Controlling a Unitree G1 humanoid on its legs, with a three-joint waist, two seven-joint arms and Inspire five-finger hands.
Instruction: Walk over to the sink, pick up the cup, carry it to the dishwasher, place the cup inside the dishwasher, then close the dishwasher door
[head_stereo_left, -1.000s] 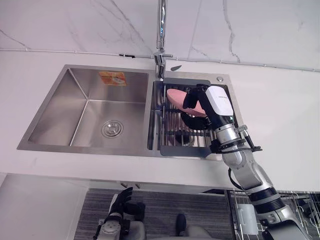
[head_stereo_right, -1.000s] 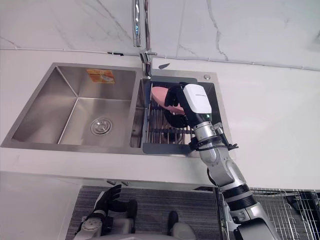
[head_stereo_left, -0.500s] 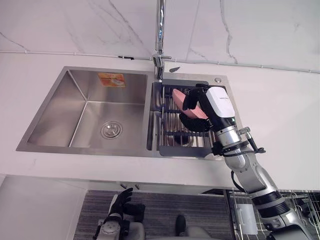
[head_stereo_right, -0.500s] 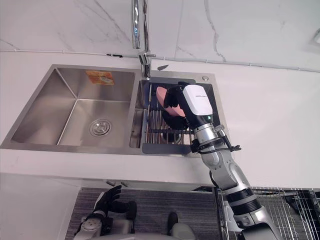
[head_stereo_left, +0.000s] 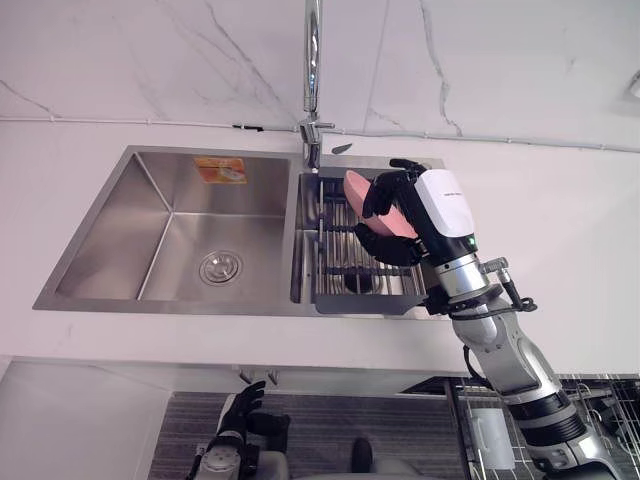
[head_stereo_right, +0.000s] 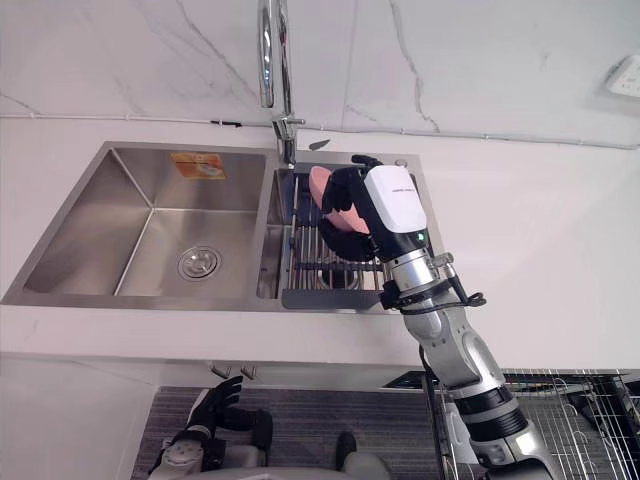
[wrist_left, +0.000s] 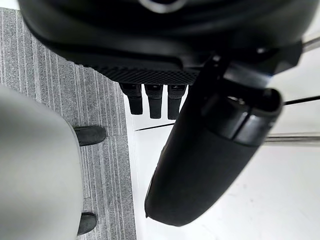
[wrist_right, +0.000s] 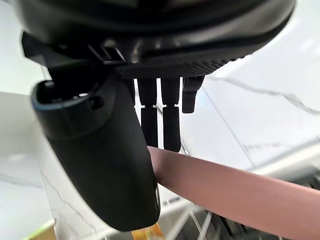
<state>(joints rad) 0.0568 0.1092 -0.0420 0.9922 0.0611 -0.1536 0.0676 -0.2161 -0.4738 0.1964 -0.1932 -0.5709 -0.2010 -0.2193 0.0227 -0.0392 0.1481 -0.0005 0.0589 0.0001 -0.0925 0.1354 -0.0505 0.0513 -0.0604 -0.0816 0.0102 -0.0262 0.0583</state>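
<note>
A pink cup (head_stereo_left: 368, 199) lies tilted in my right hand (head_stereo_left: 395, 215), lifted above the dish rack (head_stereo_left: 365, 275) in the sink's right basin. The dark fingers and thumb curl round it from both sides. In the right wrist view the pink cup (wrist_right: 225, 192) runs across between the thumb (wrist_right: 107, 165) and the fingers. My left hand (head_stereo_left: 243, 415) hangs low under the counter edge with its fingers relaxed; the left wrist view shows its thumb (wrist_left: 210, 155) and straight fingers holding nothing.
The steel sink (head_stereo_left: 170, 225) has a large left basin with a drain. A tall tap (head_stereo_left: 312, 70) stands behind the divider. White counter (head_stereo_left: 560, 230) spreads to the right. A wire dishwasher rack (head_stereo_right: 560, 420) shows at the lower right.
My right hand has lifted the pink cup up out of the dish rack and a little toward the tap. The camera has also shifted.
</note>
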